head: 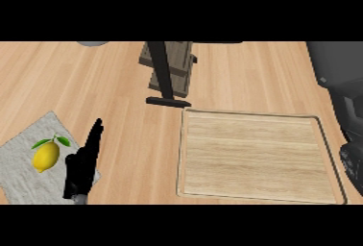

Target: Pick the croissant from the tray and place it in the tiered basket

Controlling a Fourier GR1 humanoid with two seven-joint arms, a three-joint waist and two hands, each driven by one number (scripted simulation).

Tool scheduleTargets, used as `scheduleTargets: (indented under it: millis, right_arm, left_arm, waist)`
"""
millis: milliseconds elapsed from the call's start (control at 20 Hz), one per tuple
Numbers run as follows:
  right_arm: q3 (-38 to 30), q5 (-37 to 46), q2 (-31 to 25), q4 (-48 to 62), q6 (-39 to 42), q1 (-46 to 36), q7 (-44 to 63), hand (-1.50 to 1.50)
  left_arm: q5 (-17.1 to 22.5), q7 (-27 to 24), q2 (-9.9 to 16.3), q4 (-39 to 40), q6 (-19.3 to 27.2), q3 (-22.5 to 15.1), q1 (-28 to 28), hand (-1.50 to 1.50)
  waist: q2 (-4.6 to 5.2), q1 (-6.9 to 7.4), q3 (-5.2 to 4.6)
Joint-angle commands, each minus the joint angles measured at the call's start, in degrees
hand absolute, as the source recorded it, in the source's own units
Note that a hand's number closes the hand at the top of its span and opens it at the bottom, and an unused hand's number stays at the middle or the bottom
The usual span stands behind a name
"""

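Observation:
The wooden tray (186,158) lies right of centre and its bare board carries nothing. No croissant shows anywhere in the view. The tiered basket (178,72) stands at the back centre: brown slatted shelves on a black post, with a black foot just beyond the tray's far left corner. My left hand (81,166) rests open at the lower left, fingers straight and pointing away, left of the tray. At the right edge my right arm comes in as a large grey shape, and a dark part that seems to be my right hand (353,163) sits beside the tray's right rim, mostly cut off.
A yellow lemon (46,156) with green leaves lies on a grey cloth (25,180) at the lower left, just left of my left hand. A grey round object (92,43) peeks in at the top left. Bare wooden counter (92,81) stretches between cloth and basket.

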Motion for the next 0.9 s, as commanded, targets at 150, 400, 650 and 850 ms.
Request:
scheduleTargets:
  millis: [150, 400, 650, 850]
  right_arm:
    - [-0.7, 1.6, 2.6, 9.0, -7.6, -0.9, -1.6, 1.5]
    - [-7.0, -3.5, 5.3, 11.1, -15.4, 4.1, -3.7, 1.5]
    - [-12.9, -9.0, 7.3, 11.5, -21.4, 4.8, -6.0, -1.5]
    - [-16.5, -12.5, 6.7, 10.5, -25.2, 4.6, -10.6, -1.5]
  left_arm:
    - [-0.9, -2.8, -2.4, 6.0, -0.5, -0.9, 0.6, 0.0]
    - [-0.1, 1.0, 0.1, 2.1, -1.3, 0.9, -0.4, 0.0]
    - [-1.4, -1.1, -2.2, 2.1, 0.1, -0.8, 2.2, 0.0]
    - [-1.4, -1.1, -2.2, 3.7, -0.2, 0.1, 0.4, 0.0]
  waist:
    - [0.31, -0.13, -0.26]
    - [0.41, 0.14, -0.15]
    - [0.32, 0.37, -0.15]
    - [0.3, -0.12, -0.15]
